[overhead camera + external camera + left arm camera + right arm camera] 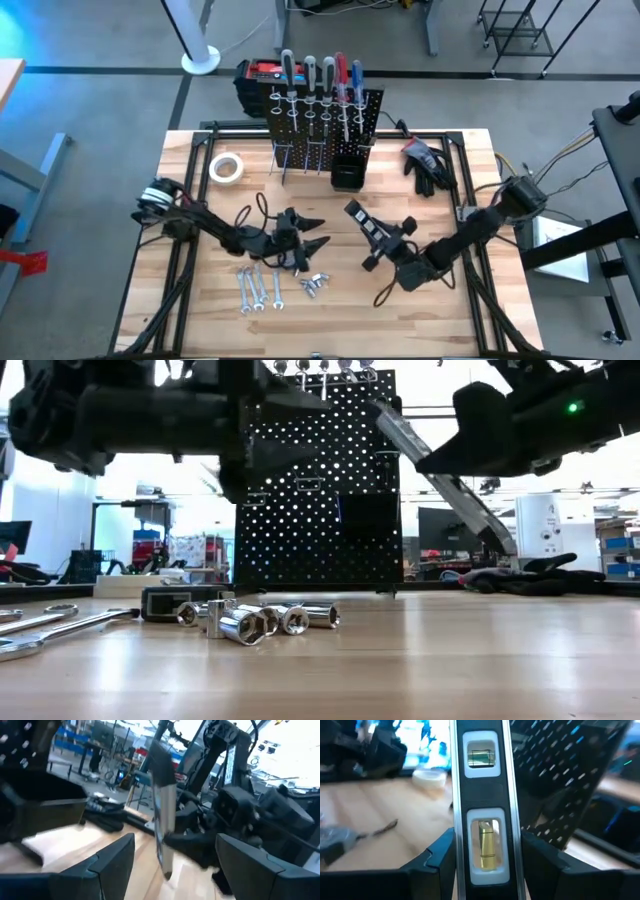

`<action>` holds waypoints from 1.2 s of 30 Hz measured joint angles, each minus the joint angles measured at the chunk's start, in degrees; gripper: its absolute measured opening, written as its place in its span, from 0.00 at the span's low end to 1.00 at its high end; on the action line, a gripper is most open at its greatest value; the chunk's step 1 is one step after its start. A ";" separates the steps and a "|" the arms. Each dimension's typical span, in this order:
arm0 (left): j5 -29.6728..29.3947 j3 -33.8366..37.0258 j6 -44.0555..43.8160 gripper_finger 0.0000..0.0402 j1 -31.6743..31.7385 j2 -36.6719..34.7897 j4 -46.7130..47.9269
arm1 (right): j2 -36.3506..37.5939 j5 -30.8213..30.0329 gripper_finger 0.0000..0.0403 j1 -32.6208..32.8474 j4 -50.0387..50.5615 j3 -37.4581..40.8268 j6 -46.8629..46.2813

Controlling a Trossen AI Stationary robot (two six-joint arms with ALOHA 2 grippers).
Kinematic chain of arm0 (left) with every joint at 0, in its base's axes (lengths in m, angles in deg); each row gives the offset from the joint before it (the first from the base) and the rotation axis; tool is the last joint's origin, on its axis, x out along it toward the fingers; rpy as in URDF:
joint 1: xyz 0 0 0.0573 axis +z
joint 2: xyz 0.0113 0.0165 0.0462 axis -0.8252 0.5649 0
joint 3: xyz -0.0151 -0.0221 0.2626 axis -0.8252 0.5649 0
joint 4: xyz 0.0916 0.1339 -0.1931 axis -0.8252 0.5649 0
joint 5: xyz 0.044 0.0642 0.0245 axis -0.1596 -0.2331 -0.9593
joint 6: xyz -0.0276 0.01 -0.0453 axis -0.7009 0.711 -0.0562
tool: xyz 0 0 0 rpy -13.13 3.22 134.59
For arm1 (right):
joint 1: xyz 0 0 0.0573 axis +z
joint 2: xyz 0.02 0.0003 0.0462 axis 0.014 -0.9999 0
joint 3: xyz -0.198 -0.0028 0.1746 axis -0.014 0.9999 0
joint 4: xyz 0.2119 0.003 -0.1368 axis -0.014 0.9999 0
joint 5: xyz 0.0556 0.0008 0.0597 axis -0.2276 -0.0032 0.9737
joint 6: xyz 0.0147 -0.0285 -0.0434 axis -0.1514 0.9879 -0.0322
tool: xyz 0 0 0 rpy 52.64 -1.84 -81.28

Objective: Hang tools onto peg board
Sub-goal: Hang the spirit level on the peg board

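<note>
Overhead and table-level views of a two-arm bench; the right gripper (385, 243) is clamped on a small black spirit level (485, 805), its two fingers pressing the level's sides, the tool lifted clear of the wooden table (330, 320) and slanting up toward the board; the right wrist view shows two vials set in the level's face, one pale green, one yellowish; in the low view the level (440, 480) hangs tilted in front of the peg board (320, 480); the left gripper (305, 232) is spread wide and empty, hovering above the table left of centre, its fingers pointing toward the level; the peg board (325, 110) stands upright at the table's far edge, screwdrivers (318, 78) with black, grey, red and blue handles already seated in its upper ring holders, a small black bin (347, 172) at its foot; four silver wrenches (260, 288) lie side by side on the near part of the table, a cluster of metal sockets (314, 284) just beside them; a white tape roll (226, 167) rests left of the board; black gloves (428, 165) lie to its right; a black-and-red case (258, 80) sits behind the board
</note>
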 joint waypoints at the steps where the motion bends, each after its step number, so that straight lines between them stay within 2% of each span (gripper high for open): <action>1: -0.21 -1.26 1.19 0.66 0.00 0.78 -0.10 | -1.39 -1.84 0.40 0.29 -1.89 -0.74 2.74; 3: -0.98 -3.07 3.87 0.66 0.00 1.80 0.05 | -4.60 -5.26 0.40 0.59 -4.31 -3.71 7.52; 12: -5.68 -7.33 12.12 0.66 0.00 2.44 0.01 | -14.04 -9.35 0.40 1.93 -4.07 -16.45 16.56; 21: -5.13 -5.26 9.64 0.66 -0.44 1.94 -1.71 | -13.70 -9.80 0.40 1.85 -3.98 -21.34 16.69; 36: -4.12 -6.37 10.27 0.66 0.04 1.92 -1.04 | -13.58 -9.87 0.40 1.10 -3.90 -23.27 18.25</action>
